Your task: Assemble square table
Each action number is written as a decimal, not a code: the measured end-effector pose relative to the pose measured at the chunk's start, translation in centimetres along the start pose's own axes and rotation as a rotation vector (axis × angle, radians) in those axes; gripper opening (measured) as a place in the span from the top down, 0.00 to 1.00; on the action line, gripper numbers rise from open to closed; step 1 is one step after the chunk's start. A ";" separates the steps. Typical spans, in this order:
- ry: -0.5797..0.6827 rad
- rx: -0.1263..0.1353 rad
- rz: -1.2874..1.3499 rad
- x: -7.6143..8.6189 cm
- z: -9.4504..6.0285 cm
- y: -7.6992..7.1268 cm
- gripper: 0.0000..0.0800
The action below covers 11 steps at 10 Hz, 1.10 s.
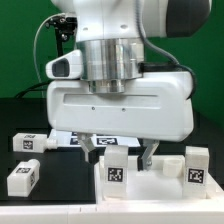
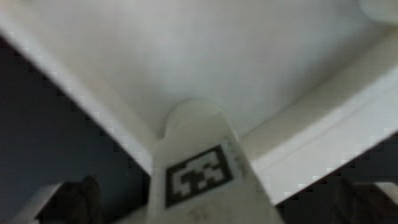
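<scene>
My gripper [image 1: 120, 155] hangs low over the white square table top [image 1: 155, 184], open. Its dark fingers [image 1: 148, 153] stand on either side of an upright white leg [image 1: 116, 166] with a black-and-white tag, and a gap shows on each side. A second tagged leg [image 1: 197, 165] stands at the top's corner on the exterior view's right. In the wrist view the tagged leg [image 2: 201, 170] rises from the white table top [image 2: 196, 60], between my gripper's [image 2: 217, 208] dark fingers [image 2: 71, 200], which do not touch it.
Two loose tagged legs lie on the dark table at the exterior view's left, one further back [image 1: 27, 143] and one nearer [image 1: 22, 178]. The marker board [image 1: 72, 139] lies behind the table top, partly hidden by my hand.
</scene>
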<state>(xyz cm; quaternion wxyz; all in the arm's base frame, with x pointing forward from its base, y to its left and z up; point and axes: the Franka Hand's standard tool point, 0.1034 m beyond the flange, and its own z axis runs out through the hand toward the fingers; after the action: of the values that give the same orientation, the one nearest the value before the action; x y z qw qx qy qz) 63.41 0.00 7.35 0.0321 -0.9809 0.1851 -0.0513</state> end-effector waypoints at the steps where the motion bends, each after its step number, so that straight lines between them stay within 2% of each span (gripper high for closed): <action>1: 0.010 0.001 -0.142 0.2 0.0 0.1 0.19; 2: 0.009 0.002 -0.060 0.2 0.0 0.1 0.19; 4: 0.008 0.000 -0.062 0.2 0.1 0.2 0.52; 5: 0.008 0.002 0.013 0.2 0.1 0.2 0.65; 8: 0.032 0.004 0.210 0.3 0.1 0.4 0.65; 11: 0.005 0.010 0.688 0.3 0.1 0.6 0.65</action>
<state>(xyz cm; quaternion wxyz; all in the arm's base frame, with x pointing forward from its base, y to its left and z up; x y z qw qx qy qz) 63.51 -0.68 7.21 0.0519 -0.8607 0.5049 -0.0405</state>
